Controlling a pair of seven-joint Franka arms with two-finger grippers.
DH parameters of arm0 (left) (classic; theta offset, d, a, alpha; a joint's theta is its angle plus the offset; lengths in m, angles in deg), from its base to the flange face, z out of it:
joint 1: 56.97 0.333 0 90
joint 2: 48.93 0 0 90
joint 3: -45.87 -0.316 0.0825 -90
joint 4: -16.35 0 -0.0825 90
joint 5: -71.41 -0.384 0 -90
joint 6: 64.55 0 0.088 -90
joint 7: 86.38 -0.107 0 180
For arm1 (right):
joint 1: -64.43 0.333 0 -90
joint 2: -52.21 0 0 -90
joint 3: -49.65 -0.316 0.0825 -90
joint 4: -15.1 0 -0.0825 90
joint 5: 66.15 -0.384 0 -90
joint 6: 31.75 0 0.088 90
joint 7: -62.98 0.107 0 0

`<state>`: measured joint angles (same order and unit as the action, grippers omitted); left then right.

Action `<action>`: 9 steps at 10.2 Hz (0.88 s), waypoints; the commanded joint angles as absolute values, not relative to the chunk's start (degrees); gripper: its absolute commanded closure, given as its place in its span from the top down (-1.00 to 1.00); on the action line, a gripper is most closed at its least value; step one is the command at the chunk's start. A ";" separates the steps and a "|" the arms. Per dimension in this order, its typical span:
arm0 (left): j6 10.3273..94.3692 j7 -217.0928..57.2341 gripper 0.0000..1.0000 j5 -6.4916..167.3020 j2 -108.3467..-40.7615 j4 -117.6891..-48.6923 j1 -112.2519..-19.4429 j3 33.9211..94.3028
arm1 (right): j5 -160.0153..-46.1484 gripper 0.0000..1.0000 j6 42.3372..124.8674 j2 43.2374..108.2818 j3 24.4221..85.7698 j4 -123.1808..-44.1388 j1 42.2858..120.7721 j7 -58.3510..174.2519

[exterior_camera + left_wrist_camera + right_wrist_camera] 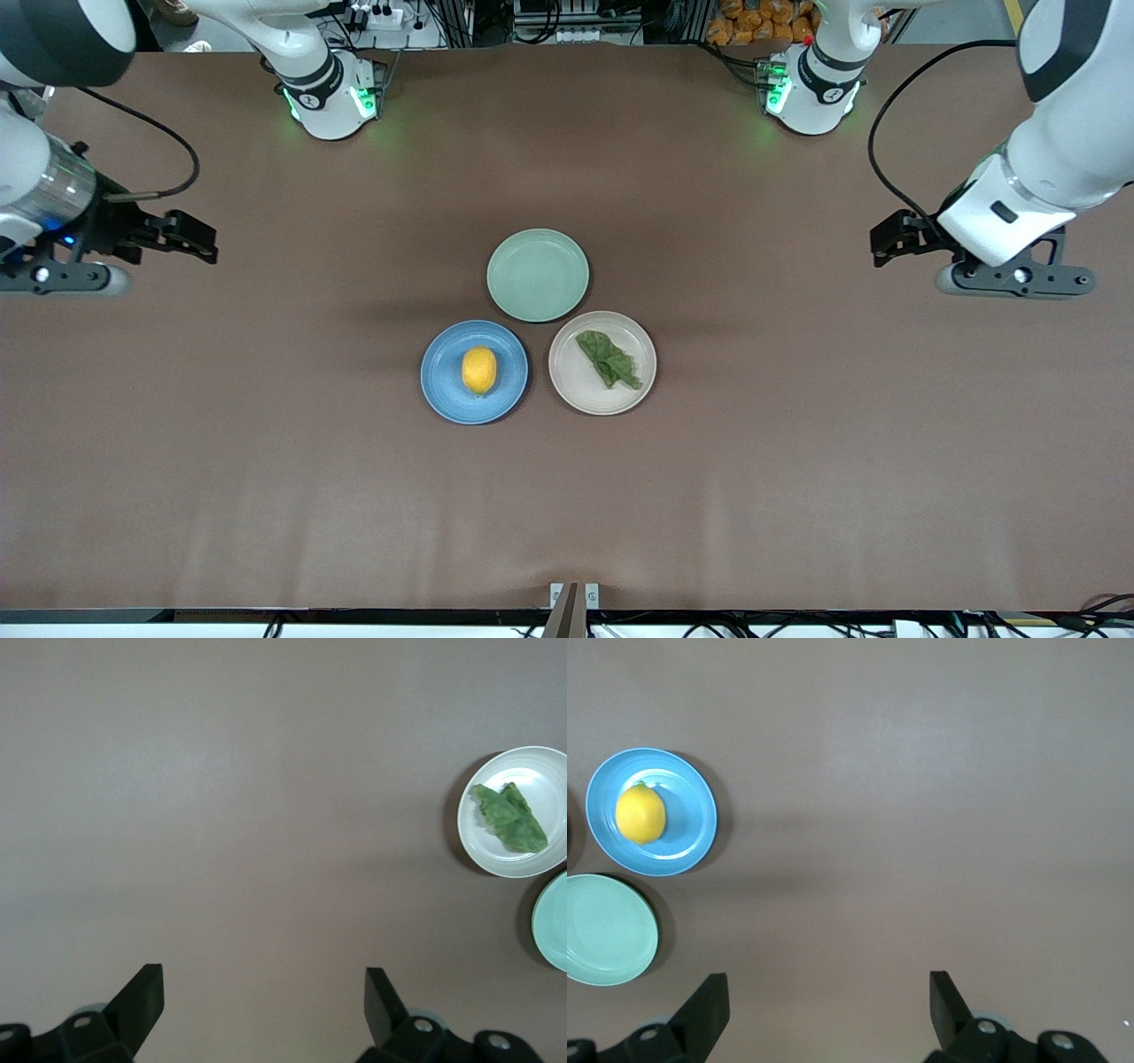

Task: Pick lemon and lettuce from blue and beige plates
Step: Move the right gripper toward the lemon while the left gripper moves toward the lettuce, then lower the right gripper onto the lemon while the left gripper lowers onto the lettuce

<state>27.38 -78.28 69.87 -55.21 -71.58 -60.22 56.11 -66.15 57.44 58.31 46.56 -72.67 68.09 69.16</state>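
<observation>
Fingers spread and empty on left gripper (pixel 889 237) and right gripper (pixel 197 237), hovering at table ends. Lemon (pixel 479 369) on blue plate (pixel 443 387), lettuce (pixel 609 358) on beige plate (pixel 580 394). Nothing picked yet.

A brown matte cloth (pixel 797 461) covered the whole table, evenly lit, with faint creases. Above the table's top edge stood metal racks with cables (pixel 567 22), and beside them a heap of orange items (pixel 753 22).
</observation>
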 commanded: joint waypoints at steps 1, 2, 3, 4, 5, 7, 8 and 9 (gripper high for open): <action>28.52 -73.14 1.00 69.31 -56.31 -71.46 -63.10 56.16 | -68.87 1.00 62.79 62.91 46.48 -72.79 70.83 75.15; 29.74 -69.63 1.00 68.78 -57.62 -71.54 -65.39 56.07 | -68.87 1.00 66.03 65.80 46.13 -72.79 73.37 80.94; 30.97 -68.72 1.00 68.78 -58.94 -71.54 -65.93 56.07 | -68.87 1.00 69.20 68.96 45.70 -72.79 75.40 83.70; 32.73 -68.63 1.00 68.86 -60.52 -71.63 -66.81 56.07 | -68.96 1.00 72.71 72.30 45.17 -72.79 77.24 86.68; 34.31 -68.54 1.00 68.86 -62.01 -71.63 -67.77 56.16 | -68.87 1.00 76.40 75.73 43.86 -72.53 78.57 88.54; 37.04 -62.69 1.00 68.78 -64.65 -71.72 -71.55 56.07 | -68.44 1.00 83.44 81.18 42.97 -72.53 82.42 93.54; 38.44 -59.95 1.00 68.69 -66.23 -71.72 -73.48 55.98 | -68.00 1.00 86.25 83.91 42.97 -72.53 84.36 96.53; 40.28 -58.36 1.00 68.25 -67.99 -71.81 -74.80 55.98 | -67.91 1.00 88.46 85.94 42.97 -72.53 85.43 96.99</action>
